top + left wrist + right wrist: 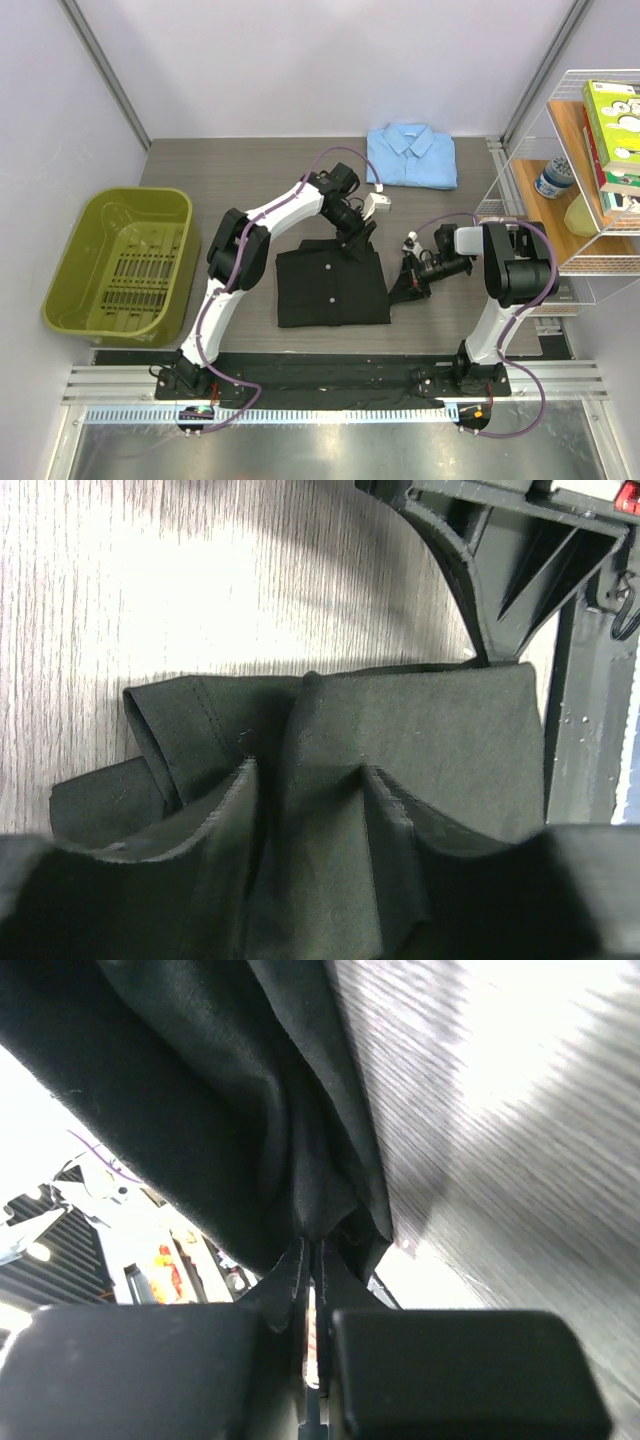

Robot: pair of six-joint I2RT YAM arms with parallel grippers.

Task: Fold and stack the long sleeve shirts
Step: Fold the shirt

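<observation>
Black shirt [332, 290] lies mid-surface [240, 180], folded to a rough square, and both arms are on it. The left arm [285, 205] reaches to its far edge, where the left jaws are closing on a bunched ridge of black cloth that rises in pleats toward the wrist camera. The right arm [500, 270] comes in from the side, and the right jaws are clenched tight on a gathered bit of the shirt's right edge. The blue shirt [412, 155] sits folded at the far edge, well apart. A green bin [70, 270] stands at the left.
</observation>
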